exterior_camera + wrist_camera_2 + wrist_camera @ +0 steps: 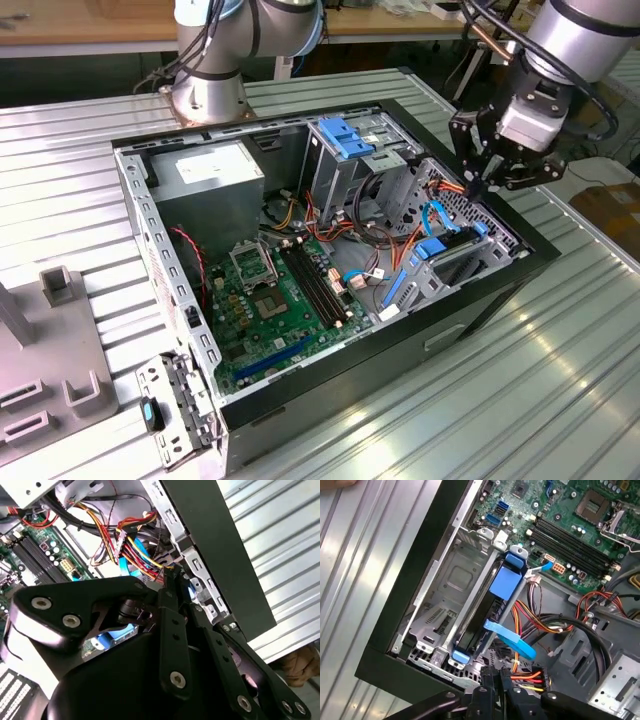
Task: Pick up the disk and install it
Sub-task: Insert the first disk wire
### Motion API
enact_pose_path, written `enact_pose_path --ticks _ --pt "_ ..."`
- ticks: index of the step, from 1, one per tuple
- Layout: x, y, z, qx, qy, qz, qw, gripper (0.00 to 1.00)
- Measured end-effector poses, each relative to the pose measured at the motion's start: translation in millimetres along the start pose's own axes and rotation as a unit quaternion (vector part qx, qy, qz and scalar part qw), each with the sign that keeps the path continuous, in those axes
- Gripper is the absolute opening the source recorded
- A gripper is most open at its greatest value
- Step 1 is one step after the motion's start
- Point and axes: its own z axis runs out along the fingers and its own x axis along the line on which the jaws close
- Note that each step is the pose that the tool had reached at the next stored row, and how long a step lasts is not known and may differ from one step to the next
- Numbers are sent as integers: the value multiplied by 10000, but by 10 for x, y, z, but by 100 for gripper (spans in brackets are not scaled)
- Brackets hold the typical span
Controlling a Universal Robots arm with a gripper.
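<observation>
- Exterior view: our gripper (478,187) hovers over the open computer case (480,310), at its three o'clock edge.
- First wrist view: the disk (479,617) sits edgewise in its bay, blue rails guiding it.
- The gripper is nearly closed.

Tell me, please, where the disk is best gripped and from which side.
Probably the blue end tabs: the disk stands on edge in the grey bay, walls close along both faces, leaving only its narrow edge and tabs exposed. Come straight down through the case's open side, jaws spanning its thin width.
</observation>
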Motion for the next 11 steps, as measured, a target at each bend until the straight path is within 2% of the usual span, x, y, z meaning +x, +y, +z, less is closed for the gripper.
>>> enact_pose_path --ticks 2,3,4,6,7,8,11 --pt "0 3 19 -5 55 376 9993 17" --pt "-1 5 28 -7 85 583 9983 17" --pt "-1 5 32 -8 98 671 9977 17" --pt "-1 7 42 -12 142 969 9952 17" --pt "-1 7 44 -13 164 1123 9935 17" --pt "-7 19 42 -14 171 1175 9929 17" --pt "-7 19 42 -14 171 1175 9929 17"
